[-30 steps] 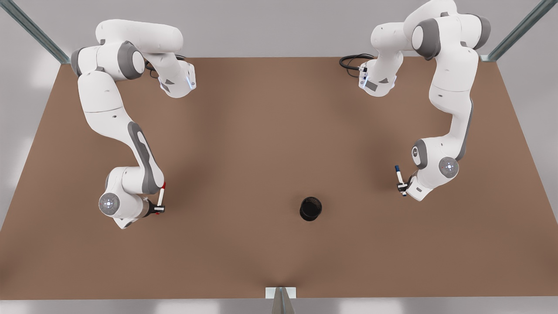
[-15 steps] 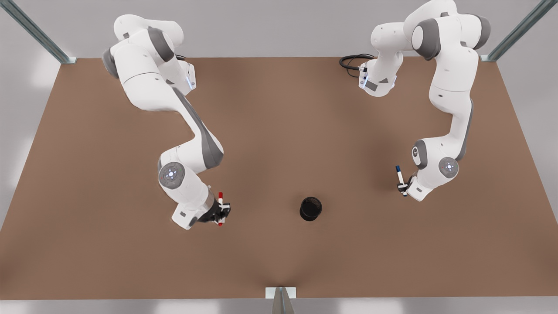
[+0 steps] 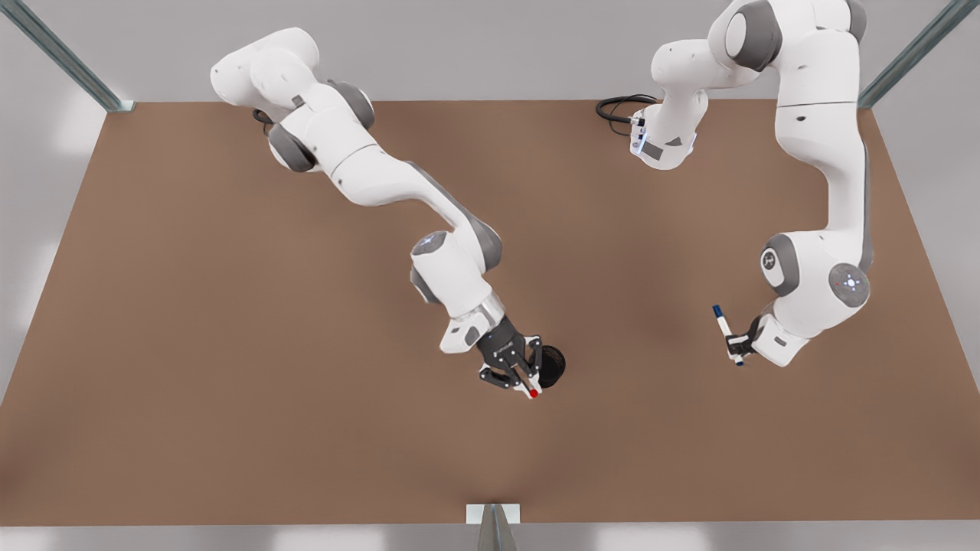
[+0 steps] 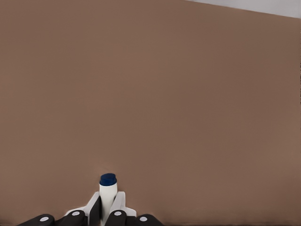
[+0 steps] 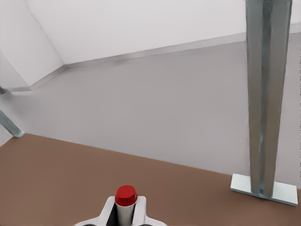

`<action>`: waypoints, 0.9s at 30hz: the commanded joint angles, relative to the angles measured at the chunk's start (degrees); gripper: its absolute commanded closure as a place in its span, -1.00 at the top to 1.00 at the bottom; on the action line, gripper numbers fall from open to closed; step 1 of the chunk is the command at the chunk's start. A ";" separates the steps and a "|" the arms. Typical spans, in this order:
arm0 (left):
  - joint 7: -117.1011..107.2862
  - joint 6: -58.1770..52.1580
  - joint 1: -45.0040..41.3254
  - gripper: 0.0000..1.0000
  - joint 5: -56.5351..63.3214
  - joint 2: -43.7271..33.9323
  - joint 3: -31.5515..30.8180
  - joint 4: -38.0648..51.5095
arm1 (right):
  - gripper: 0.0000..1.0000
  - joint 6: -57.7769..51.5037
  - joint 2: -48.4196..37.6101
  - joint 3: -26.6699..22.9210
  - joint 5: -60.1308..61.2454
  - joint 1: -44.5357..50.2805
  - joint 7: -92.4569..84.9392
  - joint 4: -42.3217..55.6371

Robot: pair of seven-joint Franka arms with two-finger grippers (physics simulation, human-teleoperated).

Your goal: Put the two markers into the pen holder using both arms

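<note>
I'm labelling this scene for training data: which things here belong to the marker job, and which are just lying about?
Belong to the job:
red-capped marker, held in the right gripper at the pen holder
blue-capped marker, held in the left gripper

Just lying about:
black cable
metal post
table

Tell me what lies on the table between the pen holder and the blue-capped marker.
Nothing: in the front view, bare brown table separates the pen holder from the blue-capped marker, held by the left gripper.
</note>
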 commanded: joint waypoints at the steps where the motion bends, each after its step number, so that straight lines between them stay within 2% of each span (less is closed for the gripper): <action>1: 3.18 -3.34 -0.01 -0.56 -1.59 0.28 -0.11 -0.01 | -0.57 10.07 1.29 -2.45 -0.25 1.73 9.07 0.37; 3: 3.18 -3.43 -0.01 -0.56 -1.59 0.28 -0.11 -0.01 | -0.57 11.92 2.96 -5.89 -0.25 4.27 9.33 0.63; 6: 3.18 -3.60 -0.01 -0.56 -1.59 0.55 -0.19 -0.54 | -0.57 14.20 3.58 -6.33 -0.25 5.07 9.33 0.81; 18: 3.18 -5.45 -0.01 -0.56 -1.59 1.43 -0.19 -0.71 | -0.57 15.87 8.59 -13.44 -0.16 8.41 9.33 1.08; 24: 3.18 -5.80 -0.01 -0.56 -1.59 1.69 -0.19 -0.71 | -0.57 15.00 9.03 -13.36 -0.16 8.50 9.16 1.07; 27: 3.18 -6.68 -0.01 -0.56 -1.59 1.69 -0.19 -0.71 | -0.57 7.70 8.32 -13.18 -0.16 9.37 9.07 1.25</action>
